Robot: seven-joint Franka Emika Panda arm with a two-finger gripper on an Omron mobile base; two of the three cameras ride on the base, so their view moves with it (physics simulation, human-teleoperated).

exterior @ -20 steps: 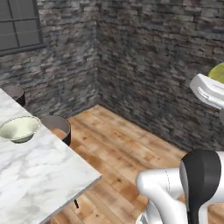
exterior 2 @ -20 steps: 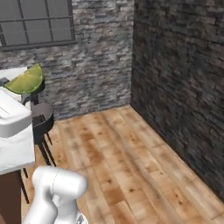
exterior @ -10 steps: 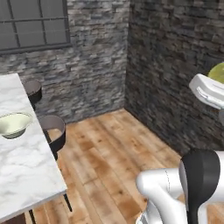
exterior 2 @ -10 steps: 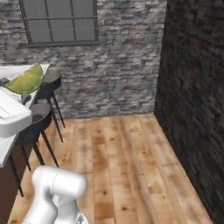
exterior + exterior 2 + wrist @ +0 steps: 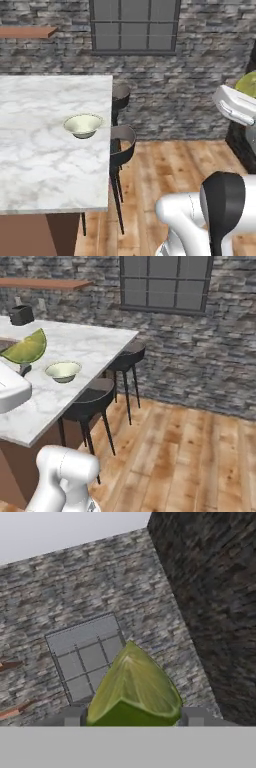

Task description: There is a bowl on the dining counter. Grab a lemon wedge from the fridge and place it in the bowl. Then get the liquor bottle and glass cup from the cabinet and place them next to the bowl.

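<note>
You had the lemon wedge (image 5: 134, 689) pinched between the partly open fingers of the gripper (image 5: 131, 716), carried high above the floor, well apart from the bowl (image 5: 83, 125). The bowl sat empty near the stool-side edge of the dining counter (image 5: 40, 165). So the fetch looked done; the drop into the bowl, then bottle and cup, remained. Compared with a second ago, the whole view had swung: counter and window now faced you squarely, so the base had turned.

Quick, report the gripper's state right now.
Gripper: shut on the lemon wedge, held between its two fingertips.
</note>
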